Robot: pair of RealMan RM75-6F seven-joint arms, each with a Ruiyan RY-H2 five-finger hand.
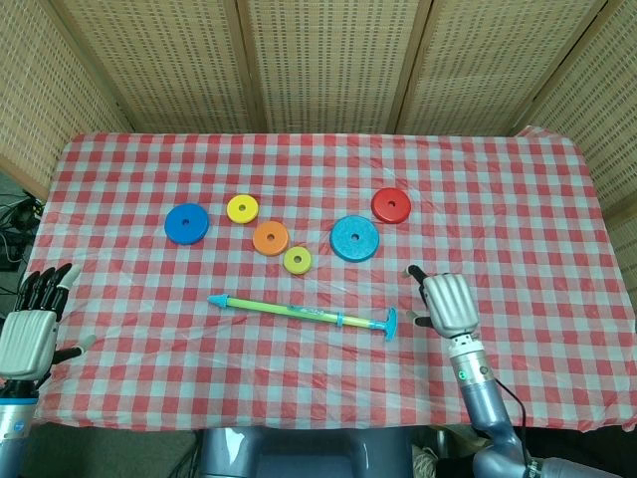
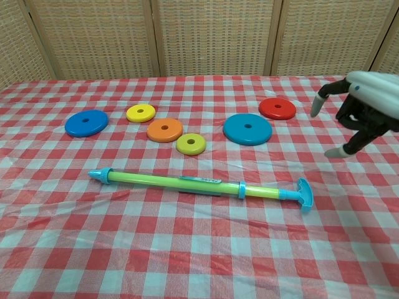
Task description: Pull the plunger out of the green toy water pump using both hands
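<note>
The green toy water pump [image 2: 177, 181] is lying flat on the red-and-white checked tablecloth [image 2: 199, 249], near the front middle of the table, running left to right with a slight slant. Its pointed blue nozzle [image 2: 95, 175] is facing the robot's left, and the blue T-shaped plunger handle [image 2: 305, 194] is sitting at the other end, with a short length of plunger rod showing between it and a blue collar [image 2: 240, 190]. A dark label is running along the middle of the barrel, but its writing is too small to read.

The right hand [image 1: 447, 303] is hovering just beside the plunger handle, apart from it, back of the hand upward and fingers pointing away from the robot. In the chest view its fingers [image 2: 320, 99] are curving downward and spread, holding nothing. The left hand [image 1: 30, 334] is hanging at the table's left edge, well apart from the pump, fingers extended forward and apart, thumb out to the side, also holding nothing.

Behind the pump, flat rings are lying on the cloth: a blue ring [image 2: 86, 123], a yellow ring [image 2: 141, 113], an orange ring [image 2: 164, 129], a small yellow-green ring [image 2: 191, 143], a large teal ring [image 2: 247, 129] and a red ring [image 2: 277, 108]. Woven wicker screens [image 2: 212, 37] are standing behind the table.
</note>
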